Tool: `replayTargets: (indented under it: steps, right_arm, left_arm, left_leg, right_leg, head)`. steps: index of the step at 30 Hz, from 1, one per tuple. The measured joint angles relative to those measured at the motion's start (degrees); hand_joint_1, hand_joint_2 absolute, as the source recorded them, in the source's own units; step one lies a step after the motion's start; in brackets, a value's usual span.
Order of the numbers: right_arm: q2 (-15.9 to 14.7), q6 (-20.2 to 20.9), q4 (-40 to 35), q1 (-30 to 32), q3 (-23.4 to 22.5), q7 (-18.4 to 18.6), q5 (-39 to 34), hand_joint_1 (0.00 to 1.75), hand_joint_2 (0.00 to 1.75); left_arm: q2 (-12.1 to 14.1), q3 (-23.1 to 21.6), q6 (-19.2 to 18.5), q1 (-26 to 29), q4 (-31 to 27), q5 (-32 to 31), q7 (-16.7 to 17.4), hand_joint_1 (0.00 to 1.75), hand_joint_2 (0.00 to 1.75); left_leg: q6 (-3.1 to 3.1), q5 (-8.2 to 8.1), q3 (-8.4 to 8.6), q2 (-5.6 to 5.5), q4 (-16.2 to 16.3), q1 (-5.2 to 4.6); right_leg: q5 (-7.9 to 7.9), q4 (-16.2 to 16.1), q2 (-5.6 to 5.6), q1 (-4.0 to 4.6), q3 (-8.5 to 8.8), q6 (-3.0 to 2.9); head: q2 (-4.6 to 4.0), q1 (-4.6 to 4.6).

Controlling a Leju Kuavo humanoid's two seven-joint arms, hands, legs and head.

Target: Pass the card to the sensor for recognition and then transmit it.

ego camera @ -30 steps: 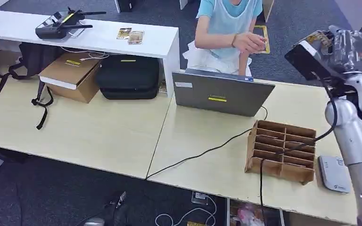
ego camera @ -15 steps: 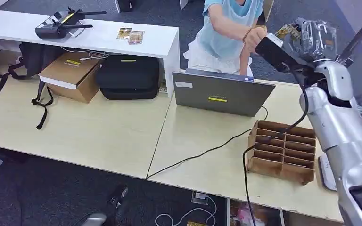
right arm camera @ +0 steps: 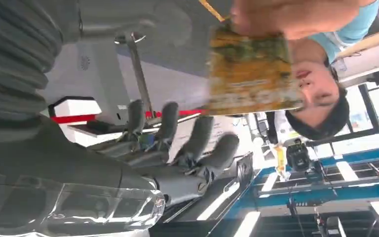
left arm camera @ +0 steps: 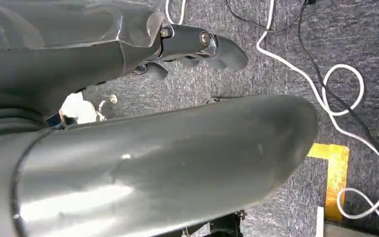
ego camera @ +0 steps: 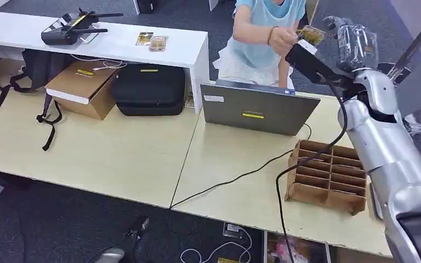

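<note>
While the card [ego camera: 311, 35] was pinched by a person's hand [ego camera: 286, 39] beside the raised, empty, spread right hand [ego camera: 344, 34], it was judged light, thin, slippery, best pinched by its free edge

Right arm [ego camera: 386, 148]: smooth silver metal shell with a soft sheen. Right hand [ego camera: 356, 44]: clear glossy plastic cover over darker parts; in the right wrist view its fingers [right arm camera: 197, 140] look matt grey. Card [ego camera: 311, 35]: glossy printed surface. Table [ego camera: 115, 159]: pale wood-look top, smooth and matt. Slotted box [ego camera: 329, 175]: brown corrugated cardboard, matt. Laptop [ego camera: 257, 112]: matt grey lid. Floor [ego camera: 60, 230]: rough dark carpet. Person's top [ego camera: 263, 22]: light blue cloth.
</note>
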Motion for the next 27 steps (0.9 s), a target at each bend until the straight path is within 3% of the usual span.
replayTargets:
  steps: [16, 27]
  right_arm:
    - [0.13, -0.83, -0.04, 0.05, -0.41, 0.72, -0.24, 0.0, 1.75]
    - [-1.79, 1.77, -4.1, 1.8, -6.4, -0.68, -8.28, 0.0, 1.75]
  left_arm:
    - [0.0, 0.0, 0.83, 0.1, 0.35, -0.83, 0.0, 0.0, 0.0]
    - [0.11, 0.02, 0.96, 1.22, 0.35, -0.98, 0.0, 0.0, 0.0]
  left_leg:
    - [0.0, 0.0, 0.01, 0.01, 0.01, 0.0]
    - [0.0, 0.0, -0.01, 0.0, 0.01, -0.01]
  right_leg:
    - [0.0, 0.0, 0.01, 0.0, -0.03, 0.0]
    - [0.0, -0.02, 0.0, -0.01, -0.04, 0.0]
  head:
    - [0.0, 0.0]
    - [0.0, 0.0]
